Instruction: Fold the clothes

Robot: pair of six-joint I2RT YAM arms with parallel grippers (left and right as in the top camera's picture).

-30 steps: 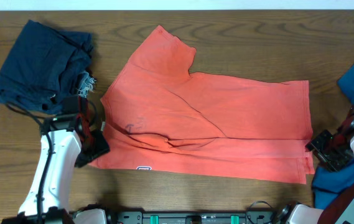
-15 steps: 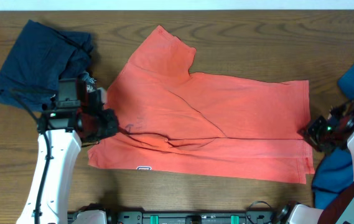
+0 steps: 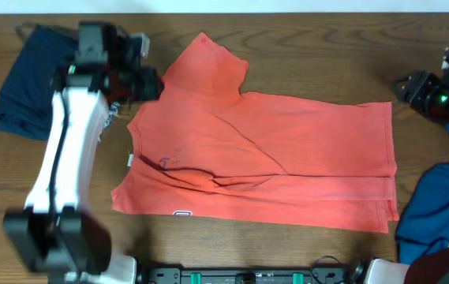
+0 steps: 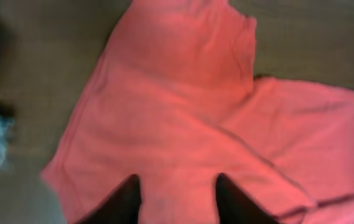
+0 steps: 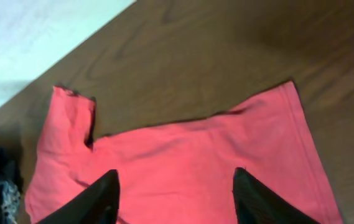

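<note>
The clothes in play are a coral-red T-shirt (image 3: pixel 287 150) lying flat mid-table, folded lengthwise, one sleeve pointing to the far left. A small white label (image 3: pixel 181 213) shows at its near edge. My left gripper (image 3: pixel 155 83) hovers above the far-left sleeve. In the left wrist view the shirt (image 4: pixel 183 112) fills most of the frame and the left gripper (image 4: pixel 177 190) is open and empty. My right gripper (image 3: pixel 402 85) hangs off the shirt's far right corner. The right wrist view looks down on the shirt (image 5: pixel 214 162), with the right gripper (image 5: pixel 173 183) open and holding nothing.
A dark navy garment (image 3: pixel 31 79) is bunched at the far left, partly under my left arm. A blue garment (image 3: pixel 437 209) lies at the right edge. The table's far edge (image 3: pixel 287 11) runs along the top, with pale floor beyond.
Both arms rose from the shirt's near corners and swung to the far side. The left went to the far-left sleeve, the right to the far right corner. The shirt lies as before.
</note>
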